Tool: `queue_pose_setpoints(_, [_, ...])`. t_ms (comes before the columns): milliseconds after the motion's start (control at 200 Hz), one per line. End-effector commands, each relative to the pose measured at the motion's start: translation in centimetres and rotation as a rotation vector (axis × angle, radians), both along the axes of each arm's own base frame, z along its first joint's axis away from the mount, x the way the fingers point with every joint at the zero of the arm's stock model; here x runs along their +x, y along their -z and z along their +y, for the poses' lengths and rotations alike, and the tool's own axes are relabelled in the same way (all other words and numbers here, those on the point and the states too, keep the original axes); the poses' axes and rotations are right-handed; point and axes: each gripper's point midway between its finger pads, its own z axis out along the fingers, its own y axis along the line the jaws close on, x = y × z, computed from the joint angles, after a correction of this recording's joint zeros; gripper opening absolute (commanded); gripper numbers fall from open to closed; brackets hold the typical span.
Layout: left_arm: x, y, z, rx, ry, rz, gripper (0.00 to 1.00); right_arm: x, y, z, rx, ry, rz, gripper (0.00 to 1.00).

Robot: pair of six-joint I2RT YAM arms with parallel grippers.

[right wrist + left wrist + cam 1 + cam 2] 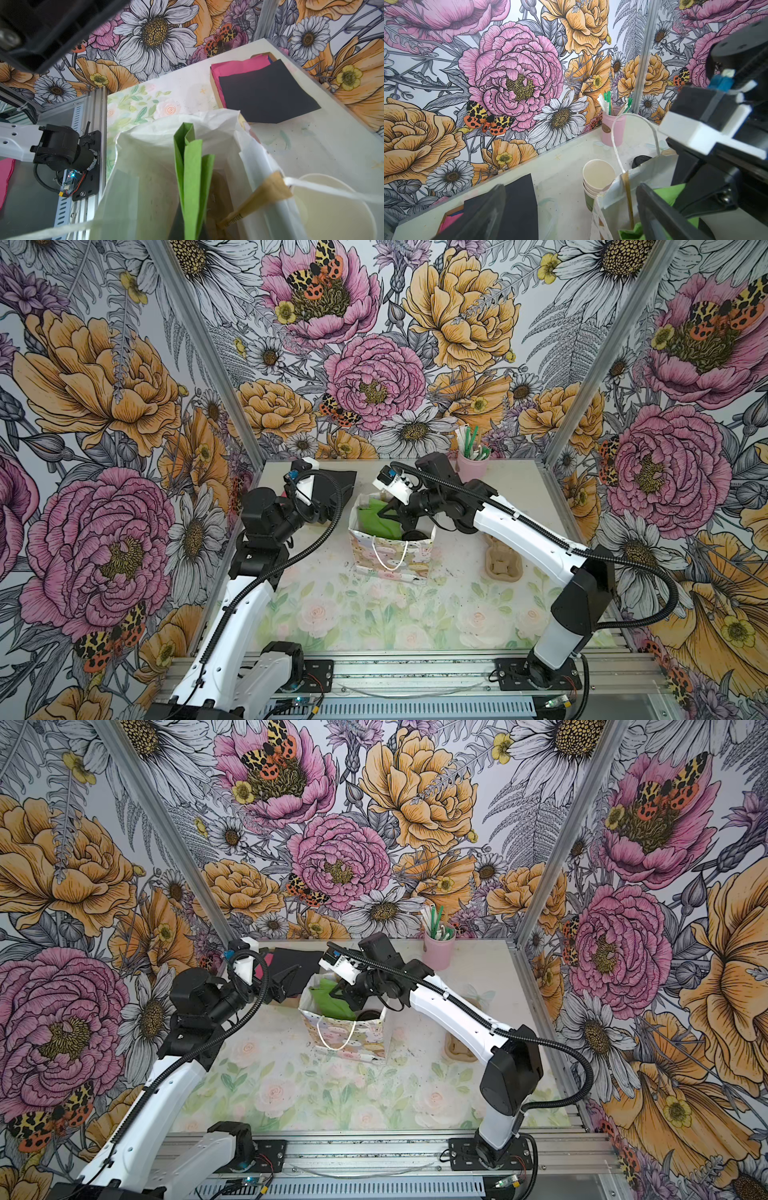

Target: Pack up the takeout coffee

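A floral paper gift bag (390,560) stands open mid-table. Inside it, by the near right wall, shows a round black lid, the takeout coffee (417,536); the cup under it is hidden. My right gripper (384,512) hangs over the bag's mouth, shut on a folded green paper napkin (193,176) that dips into the bag. My left gripper (286,986) is open and holds nothing. It hovers just left of the bag, over black paper; in the left wrist view its fingers (483,214) stand wide apart.
A stack of lidless paper cups (598,176) stands right behind the bag, with a loose black lid (640,161) beyond. Black and pink paper sheets (268,93) lie at the back left. A pink cup of straws (471,466) stands at the back. A cardboard cup carrier (503,566) lies right.
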Motion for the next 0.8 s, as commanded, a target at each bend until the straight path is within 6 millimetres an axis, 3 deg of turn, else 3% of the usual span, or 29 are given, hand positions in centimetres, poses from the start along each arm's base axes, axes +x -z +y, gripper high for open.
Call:
queue_pose_setpoints(0, [-0.2,-0.3,0.2,-0.015,0.005,-0.015,0.99,0.2,0.9,0.3,-0.020,0.000,-0.010,0.06])
queue_pose_setpoints(235, [-0.2,-0.2,0.1,-0.017,0.008,-0.010,0.99,0.1,2.6,0.2,-0.054,0.006,0.008,0.16])
queue_pose_setpoints(400, [-0.2,-0.2,0.1,-0.018,0.008,-0.012,0.99,-0.1,2.6,0.1,-0.055,0.005,0.006,0.30])
queue_pose_setpoints(630, [-0.1,-0.1,0.2,-0.019,0.003,-0.007,0.99,-0.4,-0.4,0.0,-0.015,0.011,-0.048,0.57])
queue_pose_setpoints(790, [0.0,0.0,0.5,-0.022,-0.017,-0.005,0.99,-0.8,-3.8,-0.6,0.031,0.020,-0.110,0.65])
